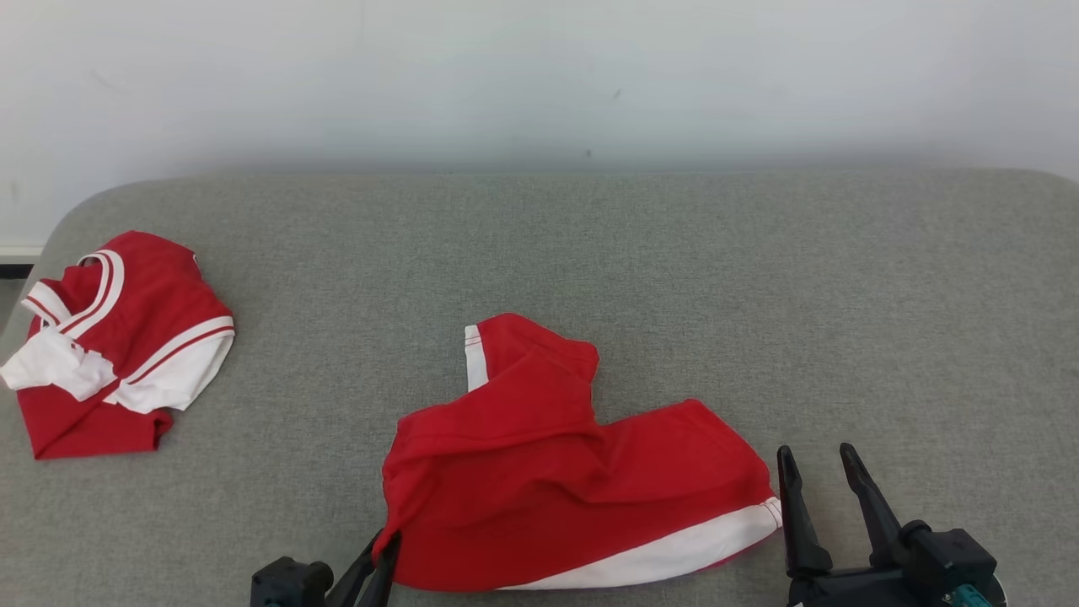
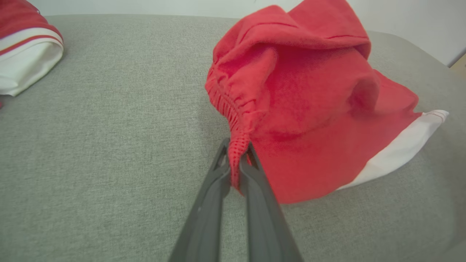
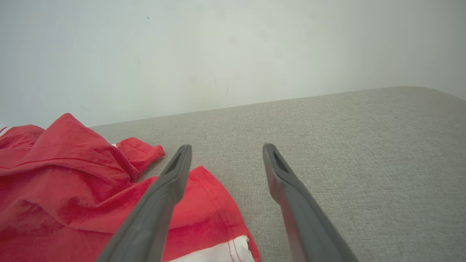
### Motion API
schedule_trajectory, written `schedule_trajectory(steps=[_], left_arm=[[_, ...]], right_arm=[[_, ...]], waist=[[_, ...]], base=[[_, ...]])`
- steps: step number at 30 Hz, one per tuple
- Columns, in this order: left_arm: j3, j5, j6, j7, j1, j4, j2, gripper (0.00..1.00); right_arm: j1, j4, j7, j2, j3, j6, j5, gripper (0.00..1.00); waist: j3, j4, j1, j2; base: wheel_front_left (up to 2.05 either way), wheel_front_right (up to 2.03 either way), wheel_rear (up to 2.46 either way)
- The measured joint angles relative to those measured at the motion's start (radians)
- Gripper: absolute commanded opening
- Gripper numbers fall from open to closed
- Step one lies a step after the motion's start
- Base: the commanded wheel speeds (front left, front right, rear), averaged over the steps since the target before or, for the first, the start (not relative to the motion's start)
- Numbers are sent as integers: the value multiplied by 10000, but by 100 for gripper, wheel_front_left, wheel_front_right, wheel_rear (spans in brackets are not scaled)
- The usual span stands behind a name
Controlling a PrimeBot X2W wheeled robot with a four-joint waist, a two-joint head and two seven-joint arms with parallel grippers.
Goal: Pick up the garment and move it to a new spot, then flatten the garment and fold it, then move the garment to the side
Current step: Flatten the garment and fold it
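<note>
The garment (image 1: pixel 556 472) is a pair of red shorts with a white hem band, lying crumpled on the grey cushion near its front edge. My left gripper (image 1: pixel 386 544) is shut on the gathered waistband corner at the garment's lower left; in the left wrist view the red elastic (image 2: pixel 238 153) is pinched between the dark fingers (image 2: pixel 218 182). My right gripper (image 1: pixel 818 459) stands open just right of the white hem, empty. From the right wrist, the garment (image 3: pixel 72 182) lies left of and under the left finger (image 3: pixel 171 182).
A second red and white garment (image 1: pixel 118 346) lies bunched at the cushion's far left, also at the left wrist view's top left corner (image 2: pixel 25 43). The grey cushion (image 1: pixel 674 270) stretches back to a white wall (image 1: pixel 539 76), with bare fabric to the right.
</note>
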Motion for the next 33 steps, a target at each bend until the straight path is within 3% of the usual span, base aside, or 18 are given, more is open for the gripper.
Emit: schedule_trajectory(steps=[7,14,24,30,31,32,33], left_arm=[[48,159,-105,-79,-392,151,19,0],[253,224,-477,-305,-1233,984,-219,0],[568,165,-1584,-686,-2514,3555,-757,0],[821,422,-2144,-825,-3045,4957,-1394,0],[880,518,-2217,-825,-3090,5062,-1488,31],[951,633,-2217,-826,-3108,5091,-1572,70],[1055,763,-2217,-826,-3114,5076,-1634,100]], right_arm=[[-93,-4,117,-123,59,0,0,100],[-189,42,169,-188,29,0,-4,100],[-472,245,196,-267,4,0,-10,100],[-521,445,155,-261,-58,0,-25,100],[-519,474,151,-255,-75,0,-35,100],[-516,506,146,-253,-90,0,-36,100],[-516,533,142,-249,-90,0,-36,100]], waist=[[37,-251,0,0],[175,-636,0,0],[563,-1309,1,1],[629,-1518,2,1],[611,-1494,2,2],[588,-1458,2,1],[564,-1422,2,1]], base=[[0,0,0],[0,0,0],[0,0,0],[0,0,0],[0,0,0],[0,0,0],[0,0,0]])
